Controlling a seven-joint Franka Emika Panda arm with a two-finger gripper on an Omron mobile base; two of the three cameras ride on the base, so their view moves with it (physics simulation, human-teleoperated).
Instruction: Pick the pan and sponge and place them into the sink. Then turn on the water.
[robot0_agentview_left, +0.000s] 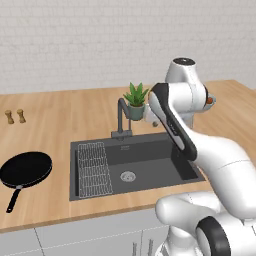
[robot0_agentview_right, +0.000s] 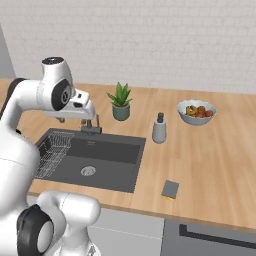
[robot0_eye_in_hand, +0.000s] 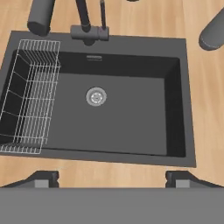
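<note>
A white robot arm holds its gripper (robot0_eye_in_hand: 112, 177), fingers spread and holding nothing, above the dark sink (robot0_eye_in_hand: 175, 105). The black pan (robot0_agentview_left: 26, 169) lies on the wooden worktop (robot0_agentview_left: 50, 125) left of the basin, the yellow sponge (robot0_agentview_right: 170, 190) to its right. No pickup seems begun; the next move likely means reaching sideways and down to one of them.

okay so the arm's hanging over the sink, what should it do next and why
Probably swing left toward the pan. The sink holds nothing but its wire rack, the pan sits on the counter left of the basin, the sponge lies on the counter to its right, and the pincer is open and empty.
</note>
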